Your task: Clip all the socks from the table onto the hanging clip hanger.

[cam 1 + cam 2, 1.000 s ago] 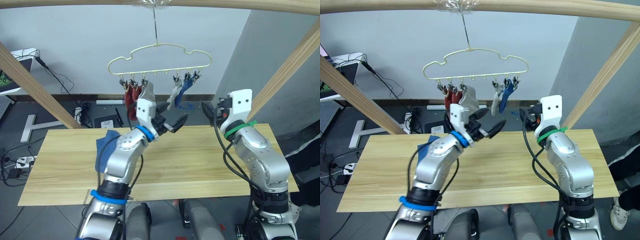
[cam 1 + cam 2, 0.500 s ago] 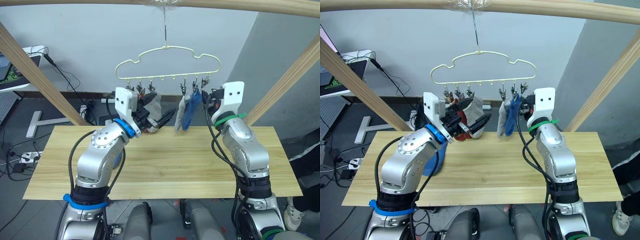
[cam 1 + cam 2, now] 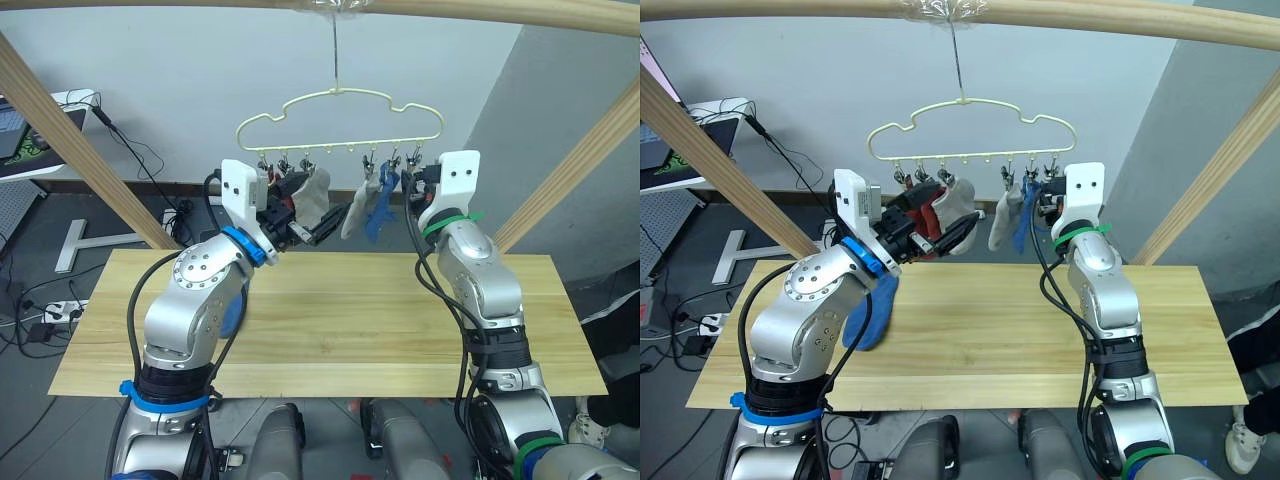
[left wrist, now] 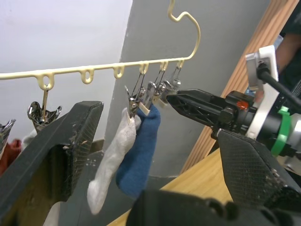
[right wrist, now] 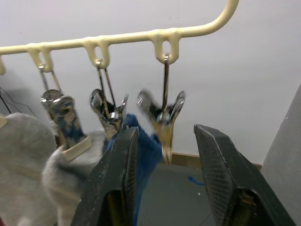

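Both arms are now closer to the clip hanger [image 3: 340, 125] than a second ago, when the left gripper [image 3: 318, 229] was hovering lower over the table [image 3: 340, 320] and the right gripper [image 5: 164, 155] was standing off to the side of the hanger. The whole view has also shifted, so the camera itself has moved.

The left gripper is reaching up under the hanger's left clips with its black fingers [image 4: 61, 146] spread wide apart; it is sitting just beside a hanging light grey sock [image 3: 310, 195] and a rust red sock [image 3: 925, 212], and contact cannot be made out. The right gripper is pointing at the hanger's last clip [image 5: 163, 113], which is hanging bare between its parted fingers [image 5: 117, 183]; nothing is held in them.

On the right side of the hanger, a second light grey sock [image 4: 113, 165] and a blue sock [image 4: 138, 150] are hanging from neighbouring clips, touching each other. Another blue sock [image 3: 868, 315] is lying on the wooden table behind the left arm.
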